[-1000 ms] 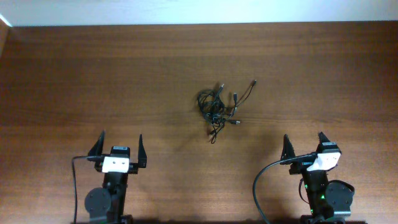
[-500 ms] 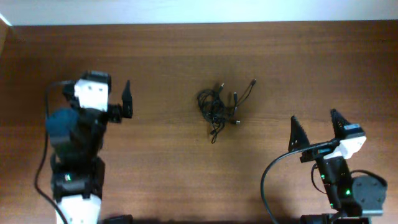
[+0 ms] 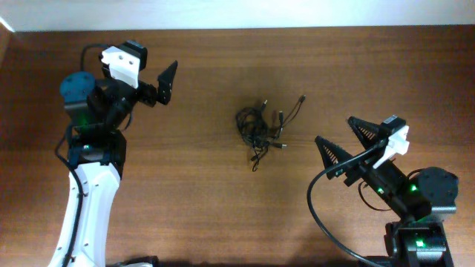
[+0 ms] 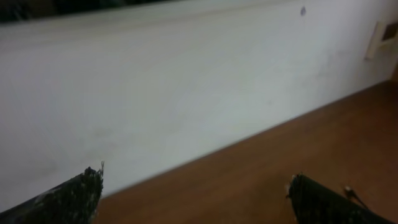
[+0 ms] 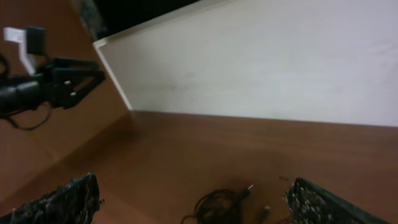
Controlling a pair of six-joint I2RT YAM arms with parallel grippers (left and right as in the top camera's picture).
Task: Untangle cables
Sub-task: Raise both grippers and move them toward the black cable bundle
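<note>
The cables [image 3: 261, 130] are bundled in a knot at the centre of the table [image 3: 223, 215]. The left gripper [image 3: 165, 83] is positioned at 10 o'clock from them and the right gripper [image 3: 335, 129] at 3 o'clock. Both sets of fingers are spread and empty.

overhead view: set high above the worktop [image 3: 223, 222] and faced straight down; both arms, the cables [image 3: 260, 130] and a strip of white wall [image 3: 237, 15] are taken in.
left wrist view: carried at the left end effector [image 4: 196, 186], faced across the worktop at the wall, by which most of the frame is filled.
right wrist view: carried at the right end effector [image 5: 193, 190], aimed over the worktop toward the wall; the cables are caught at the lower edge.
shared: cables and left end effector are shared by overhead and right wrist; wall and worktop by all three.
</note>
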